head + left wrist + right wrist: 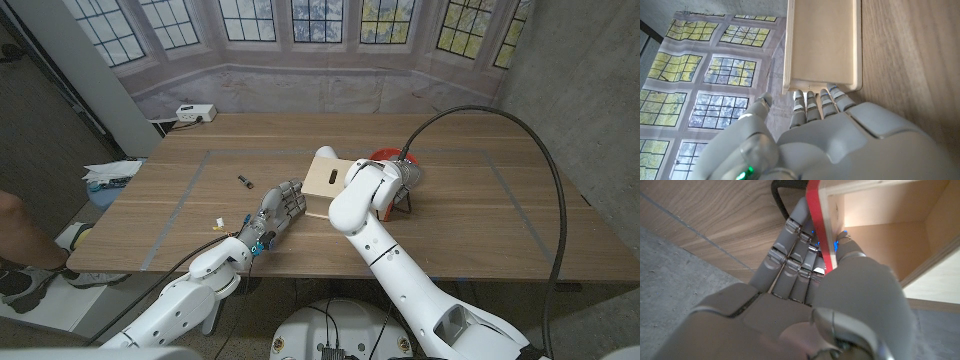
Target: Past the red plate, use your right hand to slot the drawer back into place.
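A light wooden box [328, 180] with a slot in its top panel lies at the table's middle. Just right of it, a red-fronted drawer [385, 158] is mostly hidden by my right arm. In the right wrist view, my right hand [805, 275] grips the drawer's red front edge [817, 225], with the thumb inside the wooden compartment [880, 230] and the fingers outside. My left hand [280, 208] reaches to the box's left side. Its straight fingertips [820, 97] touch the end of the box [822, 45] and hold nothing.
A small black piece [243, 181] and a small yellow-white item [218, 224] lie left of the box. A black wire stand [405, 203] sits by my right wrist, and a black cable [500, 120] arcs over the right side. A white power strip [195, 112] is at the far left corner.
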Robot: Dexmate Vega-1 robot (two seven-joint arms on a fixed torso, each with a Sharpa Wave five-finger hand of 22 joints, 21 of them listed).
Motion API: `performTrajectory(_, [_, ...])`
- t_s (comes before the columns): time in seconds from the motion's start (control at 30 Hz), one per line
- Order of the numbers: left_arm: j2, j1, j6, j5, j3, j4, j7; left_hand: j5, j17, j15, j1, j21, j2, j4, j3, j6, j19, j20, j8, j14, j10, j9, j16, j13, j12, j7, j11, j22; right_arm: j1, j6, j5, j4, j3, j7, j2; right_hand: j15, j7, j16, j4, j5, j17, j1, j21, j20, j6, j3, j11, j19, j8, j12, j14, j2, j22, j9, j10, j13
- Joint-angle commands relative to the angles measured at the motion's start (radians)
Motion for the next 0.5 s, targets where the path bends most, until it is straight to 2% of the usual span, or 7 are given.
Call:
performTrajectory(0.03, [-0.014,-0.048,0.037,-0.016,0.023,0.028,-0.048,0.003,0.005,0.007,0.005,0.003,0.009,0.005,0.003,-0.005,0.008,0.006,-0.002,0.003,-0.004,0.004,-0.001,0.003,-0.002,-0.002,0.006,0.004,0.016,-0.016,0.03,-0.002,-0.017,0.0,-0.016,-0.031,-0.003,-0.004,-0.001,0.004,0.005,0.063,0.002,-0.008,0.006,0.007,-0.017,0.007,0.005,0.003,0.038,0.066,0.002,0.004,0.017,0.004])
performTrajectory(0.23, [-0.013,-0.048,0.045,-0.014,0.019,0.028,-0.04,0.003,0.004,0.007,0.003,0.003,0.009,0.006,0.004,-0.008,0.008,0.006,-0.002,0.003,-0.005,0.004,-0.001,0.003,-0.003,-0.004,0.004,0.004,0.015,-0.007,0.016,-0.013,-0.012,0.024,-0.012,-0.023,0.01,-0.014,0.014,0.002,0.003,0.035,0.001,-0.005,-0.011,-0.002,-0.011,0.006,-0.001,-0.004,0.031,0.065,0.001,0.004,0.008,0.002])
performTrajectory(0.37, [-0.015,-0.049,0.048,-0.014,0.018,0.031,-0.043,0.003,0.004,0.006,0.002,0.003,0.008,0.007,0.006,-0.004,0.008,0.006,0.0,0.004,-0.002,0.003,-0.001,0.003,-0.002,-0.004,0.004,0.004,0.009,0.007,-0.008,-0.023,-0.003,0.043,-0.005,-0.018,0.019,-0.026,0.024,0.001,0.004,0.008,-0.004,0.004,-0.031,-0.01,0.007,-0.001,-0.007,-0.019,0.015,0.062,0.001,0.003,-0.011,-0.006])
performTrajectory(0.5, [-0.016,-0.051,0.05,-0.014,0.019,0.033,-0.047,0.003,0.004,0.007,0.002,0.003,0.008,0.007,0.007,-0.005,0.009,0.007,0.0,0.003,-0.003,0.003,-0.001,0.003,-0.002,-0.004,0.006,0.004,0.002,0.021,-0.026,-0.032,0.005,0.055,0.0,-0.011,0.026,-0.032,0.031,0.001,0.009,-0.013,-0.01,0.013,-0.05,-0.018,0.013,-0.011,-0.011,-0.03,0.002,0.06,0.0,0.002,-0.025,-0.012])
